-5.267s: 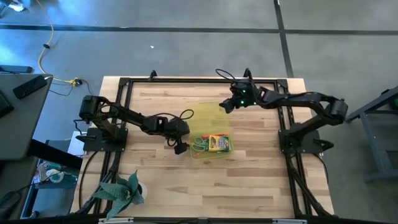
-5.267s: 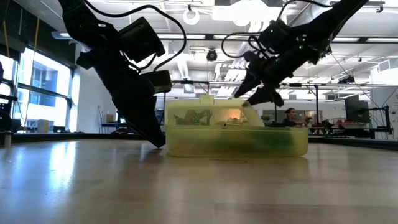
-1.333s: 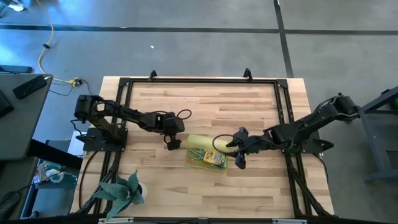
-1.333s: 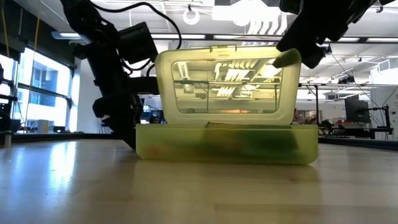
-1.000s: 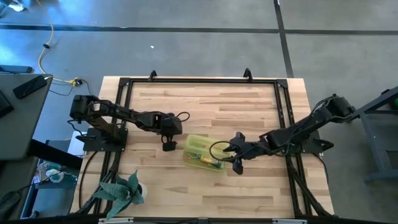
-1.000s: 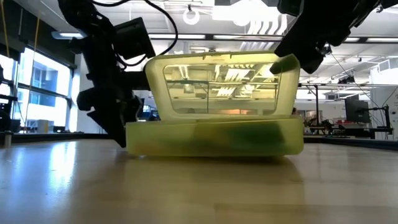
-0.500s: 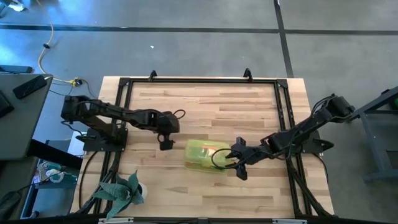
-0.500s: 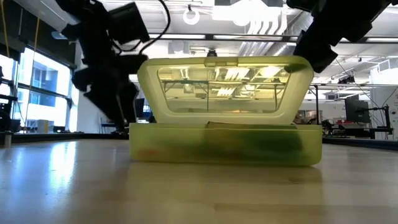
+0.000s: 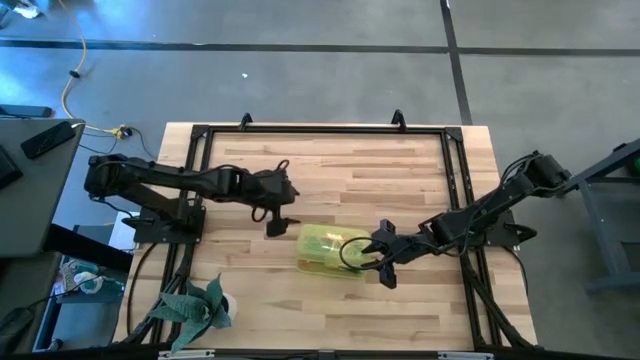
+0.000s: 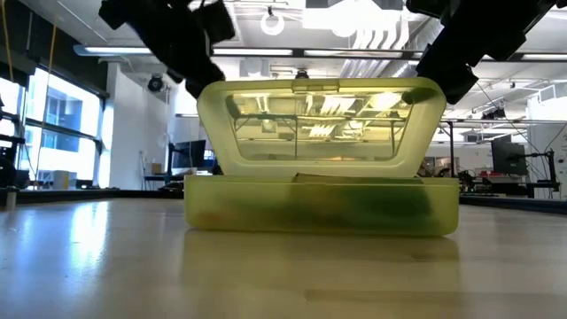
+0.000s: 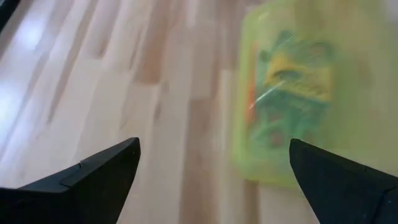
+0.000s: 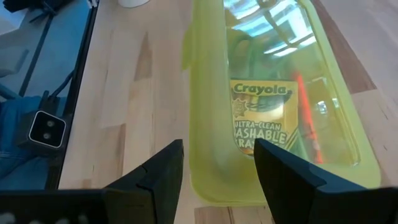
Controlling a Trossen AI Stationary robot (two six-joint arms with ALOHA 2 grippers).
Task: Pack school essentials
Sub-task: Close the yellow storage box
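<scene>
**Lid coming down on the packed case**

A pale wooden table (image 9: 330, 300) in a large lit hall carries everything; the translucent yellow case (image 9: 330, 250) at its middle is the landmark.

The right gripper (image 9: 384, 262) sits at the case's right end, its fingers (image 12: 158, 171) parted and empty, one on each side of the lid's raised edge, as the right wrist view shows. In the low view the lid (image 10: 319, 120) is not flat: it stands tilted above the base (image 10: 319, 208), with a gap along the front. The left gripper (image 9: 278, 222) hovers just beyond the case's upper left corner, jaws wide and holding nothing, clear of the plastic.

The school essentials (image 12: 261, 124) lie inside the case: a crayon box (image 12: 260, 121) face up, a red-orange marker (image 12: 308, 121) beside it, green items further in, blurred through the plastic. A green leafy plant (image 9: 195, 305) sits well apart, towards the table's near left corner.

Risks, as I judge them: the lid may fail to latch if the right gripper presses only one end, leaving the far corner sprung. With nothing bracing the case, a sideways push could slide it along the table. A marker or pencil riding high could also jam under the lid.
</scene>
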